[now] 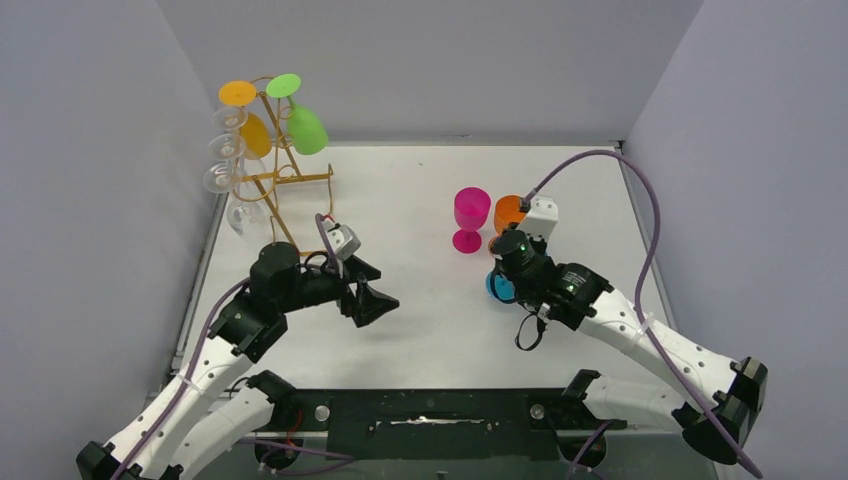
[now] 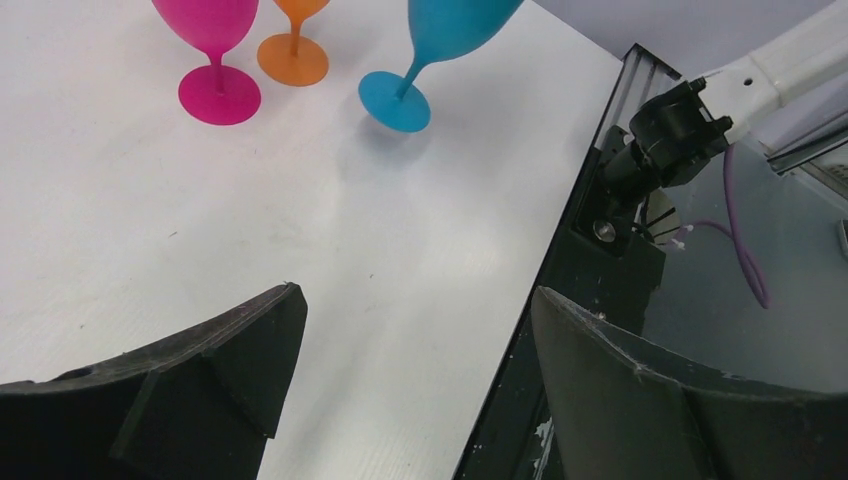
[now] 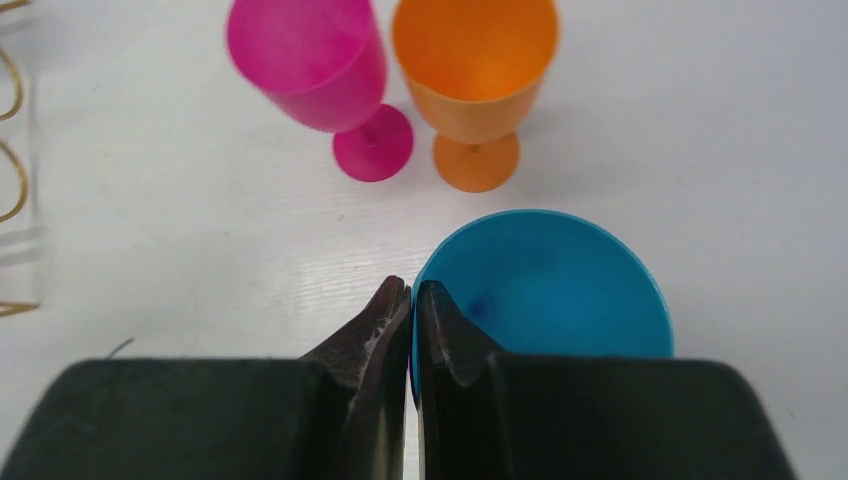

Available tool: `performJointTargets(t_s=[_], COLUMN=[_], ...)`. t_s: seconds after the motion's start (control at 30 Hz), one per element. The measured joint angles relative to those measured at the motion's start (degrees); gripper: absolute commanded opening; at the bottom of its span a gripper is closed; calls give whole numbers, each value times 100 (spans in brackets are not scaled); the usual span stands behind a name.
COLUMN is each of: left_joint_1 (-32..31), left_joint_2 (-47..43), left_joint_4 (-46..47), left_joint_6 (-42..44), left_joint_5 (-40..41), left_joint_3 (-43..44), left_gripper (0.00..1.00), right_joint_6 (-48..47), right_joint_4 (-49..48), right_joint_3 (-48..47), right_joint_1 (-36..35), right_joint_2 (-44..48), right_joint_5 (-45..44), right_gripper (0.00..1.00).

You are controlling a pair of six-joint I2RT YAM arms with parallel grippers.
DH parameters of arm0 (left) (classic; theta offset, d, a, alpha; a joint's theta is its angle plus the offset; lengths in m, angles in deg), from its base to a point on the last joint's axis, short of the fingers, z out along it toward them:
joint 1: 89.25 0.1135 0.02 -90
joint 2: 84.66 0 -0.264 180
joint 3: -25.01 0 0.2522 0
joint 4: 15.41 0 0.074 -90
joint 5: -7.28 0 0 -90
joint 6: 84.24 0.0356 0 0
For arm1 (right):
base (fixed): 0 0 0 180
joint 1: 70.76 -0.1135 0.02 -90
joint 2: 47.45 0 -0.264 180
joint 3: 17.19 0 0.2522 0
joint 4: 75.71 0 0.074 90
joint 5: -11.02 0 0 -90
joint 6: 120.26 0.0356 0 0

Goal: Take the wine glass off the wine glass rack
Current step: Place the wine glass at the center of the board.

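The gold wire wine glass rack (image 1: 283,178) stands at the far left. A green glass (image 1: 306,127), a yellow-orange glass (image 1: 252,131) and several clear glasses (image 1: 226,150) hang on it upside down. My left gripper (image 1: 374,297) is open and empty over the table, right of the rack; its jaws stand wide apart in the left wrist view (image 2: 415,300). My right gripper (image 3: 412,288) is shut on the rim of a blue wine glass (image 3: 560,290), which hangs tilted with its foot off the table (image 2: 395,100). Under the right wrist only a bit of the blue glass (image 1: 497,287) shows.
A magenta glass (image 1: 470,216) and an orange glass (image 1: 508,212) stand upright mid-table just beyond the blue one. The rack's gold loops (image 3: 10,150) show at the left edge of the right wrist view. Grey walls enclose the table; a black rail (image 1: 440,410) runs along the near edge.
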Motion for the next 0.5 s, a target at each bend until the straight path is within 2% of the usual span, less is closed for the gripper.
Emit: performJointTargets(t_s=[0.1,0.2,0.37,0.5], left_joint_1=[0,2,13,33], left_joint_2=[249,466,710,673], left_joint_4=[70,74,55,79], left_joint_6=[-197,-396,-603,-723], left_joint_5=[0,81,278,374], left_joint_3=[173,238,267,267], left_gripper=[84,84,84,84], right_joint_6=[286,369,184,-188], right_joint_4=[254,295,216,-63], right_joint_3=[260,485,785,796], right_joint_1=[356,1169,2483,3073], right_joint_2=[352,597,817,756], right_joint_5=[-267,-195,361,826], right_gripper=[0,0,0,0])
